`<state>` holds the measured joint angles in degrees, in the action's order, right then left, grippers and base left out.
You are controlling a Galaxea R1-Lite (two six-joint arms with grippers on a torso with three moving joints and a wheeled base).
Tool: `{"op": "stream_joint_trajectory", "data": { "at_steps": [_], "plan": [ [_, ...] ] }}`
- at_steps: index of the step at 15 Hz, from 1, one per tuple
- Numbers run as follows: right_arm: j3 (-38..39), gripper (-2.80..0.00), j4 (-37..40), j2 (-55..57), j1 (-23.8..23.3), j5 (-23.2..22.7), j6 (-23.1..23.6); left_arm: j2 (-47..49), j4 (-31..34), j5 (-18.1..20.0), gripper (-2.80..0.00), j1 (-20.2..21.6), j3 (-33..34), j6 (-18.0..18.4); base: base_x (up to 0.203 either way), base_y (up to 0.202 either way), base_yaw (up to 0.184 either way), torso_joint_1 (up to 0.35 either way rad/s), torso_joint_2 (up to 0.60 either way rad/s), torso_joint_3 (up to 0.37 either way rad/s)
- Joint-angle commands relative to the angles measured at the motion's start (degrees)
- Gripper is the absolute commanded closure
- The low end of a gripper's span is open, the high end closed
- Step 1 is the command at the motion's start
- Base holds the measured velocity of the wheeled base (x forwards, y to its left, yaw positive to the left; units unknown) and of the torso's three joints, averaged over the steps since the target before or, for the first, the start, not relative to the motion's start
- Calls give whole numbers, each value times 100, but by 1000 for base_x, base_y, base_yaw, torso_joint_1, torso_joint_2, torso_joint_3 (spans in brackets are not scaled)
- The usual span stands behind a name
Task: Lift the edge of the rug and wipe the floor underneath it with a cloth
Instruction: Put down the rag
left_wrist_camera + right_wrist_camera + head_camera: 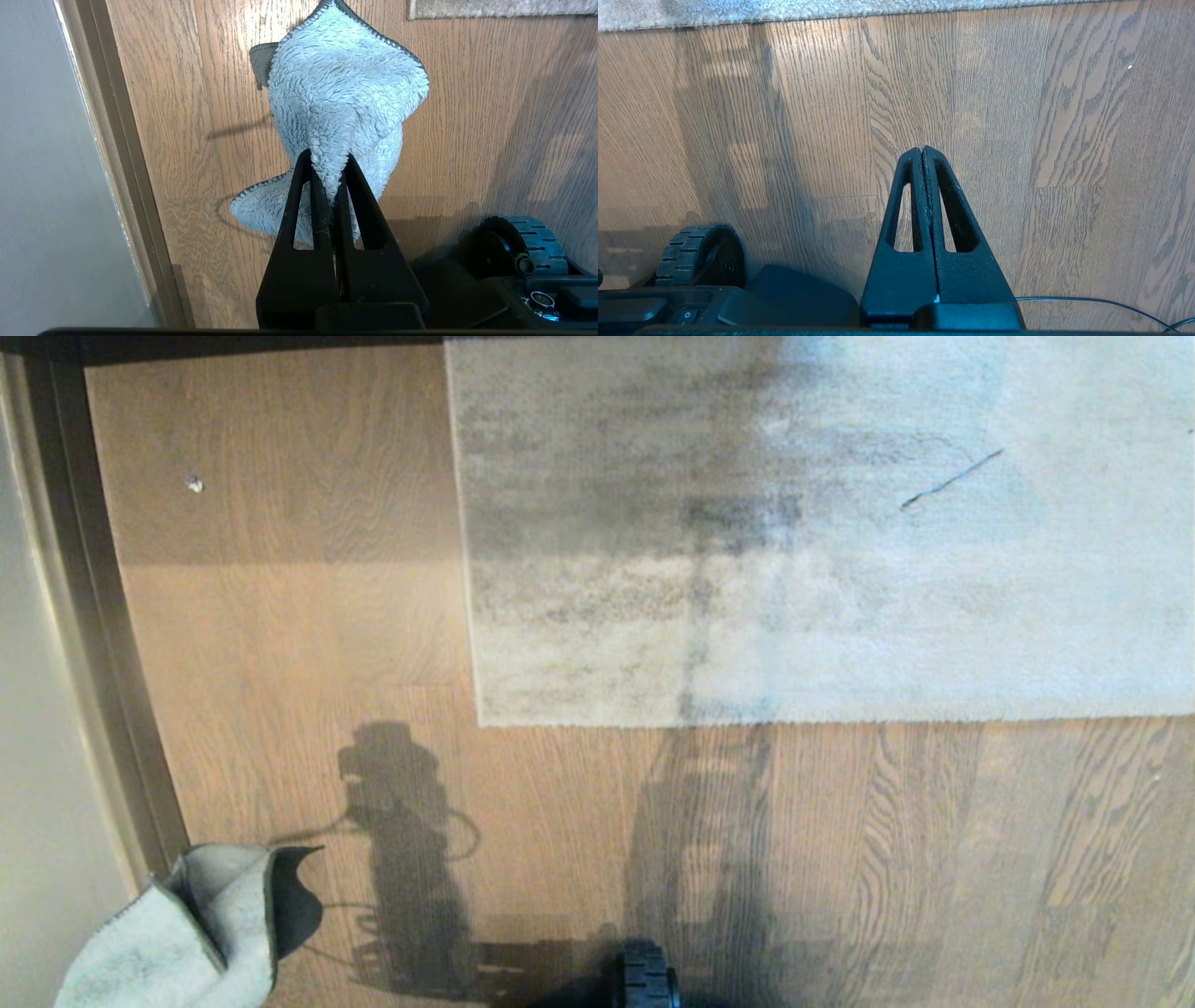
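A pale grey mottled rug [822, 523] lies flat on the wood-plank floor [308, 644]; the rug edge [840, 721] runs across the head view, with a square corner [481, 721] at its left end. My left gripper [328, 156] is shut on the cloth [341, 93], a fluffy pale grey rag with dark stitched edges that hangs above the floor. The cloth [187, 933] also shows at the head view's lower left. My right gripper [922, 149] is shut on nothing above bare floor [1064, 140], short of the rug edge [831, 11]. Neither gripper shows in the head view.
A dark brown skirting strip [103, 644] and a wall [37, 709] border the floor on the left. A small white speck [194, 483] lies on the planks. The robot's base wheel [646, 978] sits at the bottom. A thin cable [1101, 305] runs over the floor.
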<state>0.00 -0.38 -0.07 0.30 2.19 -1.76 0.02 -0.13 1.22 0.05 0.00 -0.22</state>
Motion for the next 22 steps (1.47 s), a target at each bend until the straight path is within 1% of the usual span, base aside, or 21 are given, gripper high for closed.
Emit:
{"op": "stream_joint_trajectory", "data": {
  "at_steps": [1,10,13,14,17,19,22],
  "plan": [
    [0,0,-3,7,5,0,0,-2,-4,1,0,4,0,-4,0,0,0,0,0,0],
    [0,0,-6,7,5,8,0,-2,-4,1,0,4,0,-5,0,0,0,0,0,0],
    [0,0,0,7,5,0,0,-2,-2,-95,0,4,-9,-90,0,0,0,0,0,0],
    [0,0,-3,7,5,0,0,35,37,-62,0,4,-11,-84,0,0,0,0,0,0],
    [0,0,2,7,5,0,0,272,199,-62,0,4,-105,-76,0,0,0,0,0,0],
    [0,0,-4,7,5,0,0,470,242,-15,0,0,-324,-70,0,0,0,0,0,0],
    [0,0,3,7,5,9,0,1317,136,8,0,-128,-693,-66,0,0,0,0,0,0]
  ]
}}
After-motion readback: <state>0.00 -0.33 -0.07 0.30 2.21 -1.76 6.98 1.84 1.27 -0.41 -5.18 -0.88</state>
